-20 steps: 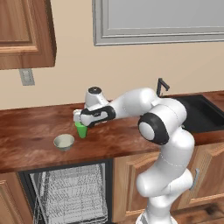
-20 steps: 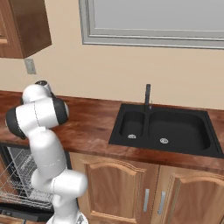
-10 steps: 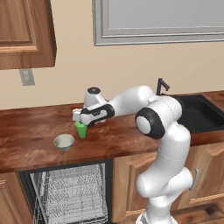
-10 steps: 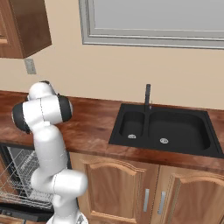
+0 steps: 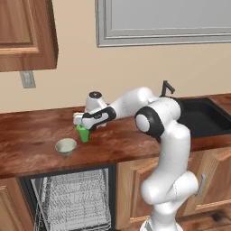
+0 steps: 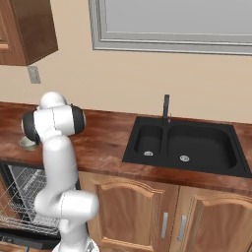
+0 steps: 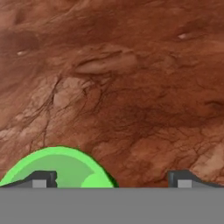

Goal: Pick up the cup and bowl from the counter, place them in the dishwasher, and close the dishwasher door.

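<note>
The green cup point(image 5: 83, 134) stands upright on the reddish-brown counter point(image 5: 31, 131), and the pale bowl point(image 5: 66, 146) sits just left of it and nearer the front edge. My gripper point(image 5: 85, 127) hangs open right over the cup, fingers pointing down. In the hand view the cup point(image 7: 61, 168) lies at the lower left, under my left fingertip point(image 7: 43, 178) rather than centred in the gap of the gripper point(image 7: 111, 181). The dishwasher point(image 5: 72, 198) below the counter stands open, with its wire rack showing. Its door is lowered. The bowl's edge point(image 6: 25, 142) peeks out behind my arm.
A black sink point(image 6: 187, 147) with a black faucet point(image 6: 166, 106) is set in the counter to the right. Wooden cabinet doors point(image 5: 212, 180) flank the dishwasher. An upper cabinet point(image 5: 25, 34) hangs above the left end, with a wall outlet point(image 5: 28, 79) below it.
The elbow has swung a little and the hand has settled slightly lower over the cup. The jaws stay open; cup and bowl have not moved.
</note>
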